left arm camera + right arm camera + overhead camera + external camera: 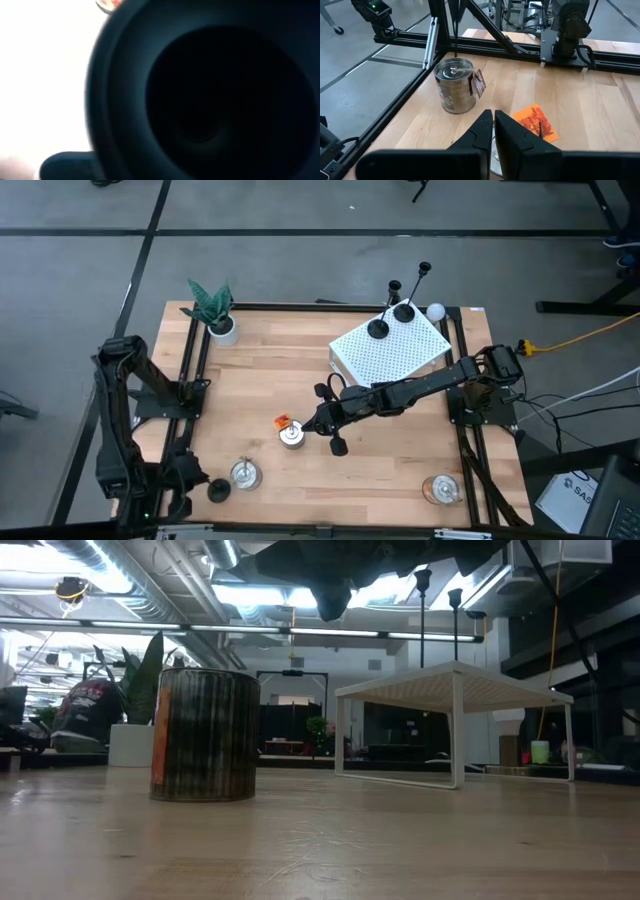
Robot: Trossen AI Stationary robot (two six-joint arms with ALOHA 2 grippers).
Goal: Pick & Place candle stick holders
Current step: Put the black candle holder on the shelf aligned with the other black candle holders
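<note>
**Right arm reaches over the centre tin, two holders already up on the rack**

High view: the right gripper (322,420) is stretched across the pale wooden table (400,470) and hangs beside a small metal tin with an orange tag (291,436) near the table's middle. Two slim matte-black candle stick holders (378,328) stand on the white perforated rack (390,352) at the far right. The left gripper (185,485) is moving at the near left corner, by a dark round piece (218,490) that could be a holder's base.

Low view: the striped tin (204,735) stands upright on the wood, the rack (455,700) to its right, thin black stems (422,615) rising above it. The dark arm passes overhead.

Left wrist view: a dark round shape fills the lens; that gripper's state cannot be told.

Right wrist view: the right gripper's fingers (480,132) are pressed nearly together with nothing between them, above the tin by the orange tag (535,120). A second silver tin (455,85) stands farther off.

Judged from this, the arm is between placements, and the next move calls for finding the remaining holder, opening the fingers and closing on its thin stem.
</note>
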